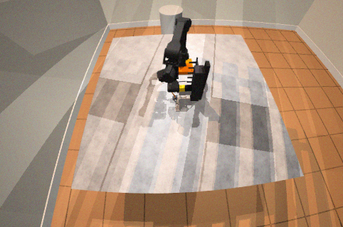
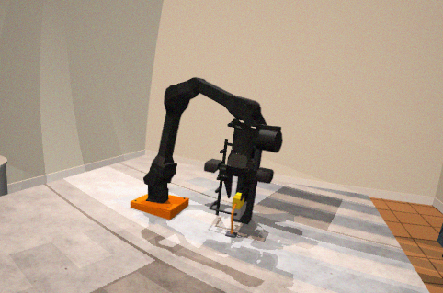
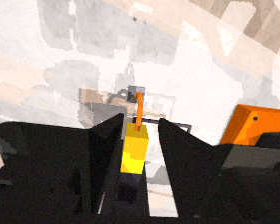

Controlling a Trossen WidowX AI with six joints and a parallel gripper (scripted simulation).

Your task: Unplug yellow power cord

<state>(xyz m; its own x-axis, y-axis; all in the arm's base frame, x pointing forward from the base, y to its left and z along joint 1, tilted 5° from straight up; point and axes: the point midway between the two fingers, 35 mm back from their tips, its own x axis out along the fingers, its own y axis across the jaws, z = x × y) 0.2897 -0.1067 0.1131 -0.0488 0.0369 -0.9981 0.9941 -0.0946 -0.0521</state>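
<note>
Right between the pincer's fingers, ofc, is the yellow plug (image 1: 182,87) (image 2: 238,199) (image 3: 135,149), a boxy lil block w/ crisp edges, flat sides and a plain matte look, brighter yellow toward one end in the wrist cam. Pincer (image 1: 181,88) (image 2: 238,206) (image 3: 141,120) is partway open, approx a third, and not clamped on anything; wrist view shows a gap on one side of the plug, while the other finger is just beside it. An orange cord (image 1: 173,95) (image 2: 232,218) (image 3: 140,107), thin, round and smooth, comes off the plug and bends down to a small grey block (image 2: 231,234) (image 3: 136,91) on the worktop (image 1: 160,169) (image 2: 322,273) (image 3: 191,30). Can't tell which bit is the power strip tbh, or if the plug's fully out. Worktop's got a blotchy stone-ish pattern, pale grey + beige w/ darker patches. Arm (image 1: 179,40) (image 2: 170,135) is dull black, chunky joints, on a flat orange base (image 1: 186,69) (image 2: 171,212) (image 3: 238,125) w/ small dark holes. Floor (image 1: 302,76) (image 2: 414,218) is orange-brown tile w/ thin dark lines, fwiw.
</note>
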